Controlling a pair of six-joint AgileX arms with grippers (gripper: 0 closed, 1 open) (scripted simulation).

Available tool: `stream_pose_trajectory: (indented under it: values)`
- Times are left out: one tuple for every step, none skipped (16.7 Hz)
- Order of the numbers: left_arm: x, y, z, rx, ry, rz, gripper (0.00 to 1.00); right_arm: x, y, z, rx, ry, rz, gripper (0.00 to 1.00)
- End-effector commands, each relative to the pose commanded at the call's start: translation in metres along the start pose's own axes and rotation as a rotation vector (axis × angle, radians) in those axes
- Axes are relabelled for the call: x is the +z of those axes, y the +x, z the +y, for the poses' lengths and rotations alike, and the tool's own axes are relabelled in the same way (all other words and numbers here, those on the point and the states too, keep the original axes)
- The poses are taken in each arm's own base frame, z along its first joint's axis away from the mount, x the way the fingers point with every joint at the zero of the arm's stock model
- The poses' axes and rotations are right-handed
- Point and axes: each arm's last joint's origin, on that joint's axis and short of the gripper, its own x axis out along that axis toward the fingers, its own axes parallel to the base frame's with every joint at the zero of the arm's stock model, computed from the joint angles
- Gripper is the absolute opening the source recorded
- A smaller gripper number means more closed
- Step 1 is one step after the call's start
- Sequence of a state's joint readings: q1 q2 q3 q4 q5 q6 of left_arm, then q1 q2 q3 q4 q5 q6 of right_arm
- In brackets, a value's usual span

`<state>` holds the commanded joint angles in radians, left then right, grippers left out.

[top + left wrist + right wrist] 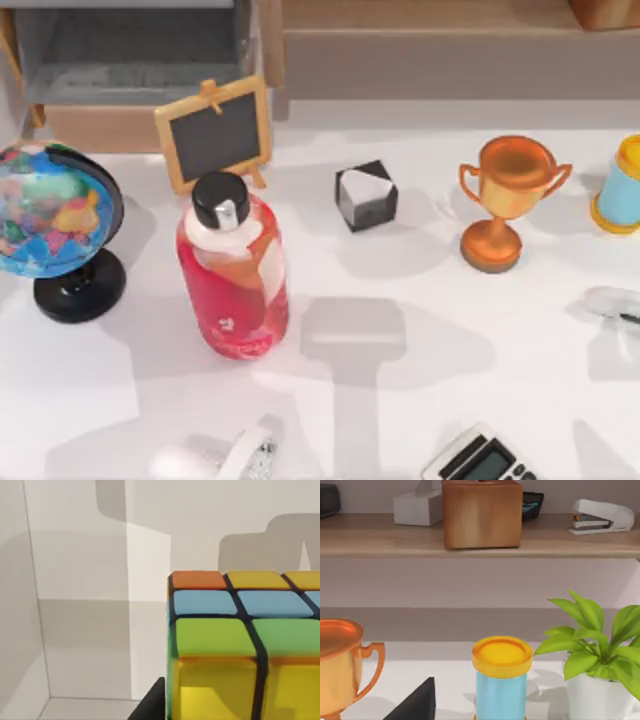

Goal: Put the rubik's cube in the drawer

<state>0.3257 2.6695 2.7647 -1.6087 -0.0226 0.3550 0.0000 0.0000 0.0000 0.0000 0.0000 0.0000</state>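
One rubik's cube (240,645) is recorded close before the left wrist camera, with orange, yellow, blue and green squares divided by dark grid lines; it is seen against plain pale surfaces, and its place relative to the drawer cannot be told. A dark part of the left pincer (152,702) is seen touching the cube's lower edge; whether that pincer is clamped on the cube cannot be told. One drawer (70,125), with grey lining and a light wood front panel, is listed at the far left of the worktop (420,300) and stands pulled open. Just in front of it a small chalkboard (213,133) is propped on an easel. A globe (55,215) is placed at the left edge, and a red bottle (233,270) with a black cap is stood beside it. A black-and-white cube (366,195) is set near the middle, with a copper trophy (508,200) to its right and a blue canister (620,185) with a yellow lid at the right edge. A calculator (480,460) is noted at the near edge. A long wooden shelf (450,40) is fixed behind. A dark part of the right pincer (415,702) is seen facing the trophy and canister, with a potted plant (600,655) nearby; its state cannot be told.
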Motion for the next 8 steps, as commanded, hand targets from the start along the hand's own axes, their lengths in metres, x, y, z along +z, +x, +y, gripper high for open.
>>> stream_pose_trajectory:
  values:
    - [0.002, 0.013, 0.001, -0.02, 0.001, 0.023, 0.0, 0.0, 0.0, 0.0, 0.0, 0.0, 0.0, 1.0]
    - [0.003, 0.02, 0.0, -0.031, 0.004, 0.035, 0.0, 0.0, 0.0, 0.0, 0.0, 0.0, 0.0, 1.0]
    - [0.003, 0.024, 0.0, -0.037, 0.005, 0.04, 0.0, 0.0, 0.0, 0.0, 0.0, 0.0, 0.0, 1.0]
    - [0.003, 0.024, 0.0, -0.037, 0.005, 0.04, 0.0, 0.0, 0.0, 0.0, 0.0, 0.0, 0.0, 1.0]
    - [0.003, 0.024, 0.0, -0.037, 0.005, 0.04, 0.0, 0.0, 0.0, 0.0, 0.0, 0.0, 0.0, 1.0]
    - [0.003, 0.024, 0.0, -0.037, 0.005, 0.04, 0.0, 0.0, 0.0, 0.0, 0.0, 0.0, 0.0, 1.0]
    - [0.003, 0.024, 0.0, -0.037, 0.005, 0.04, 0.0, 0.0, 0.0, 0.0, 0.0, 0.0, 0.0, 1.0]
    - [0.003, 0.024, 0.0, -0.037, 0.005, 0.04, 0.0, 0.0, 0.0, 0.0, 0.0, 0.0, 0.0, 1.0]
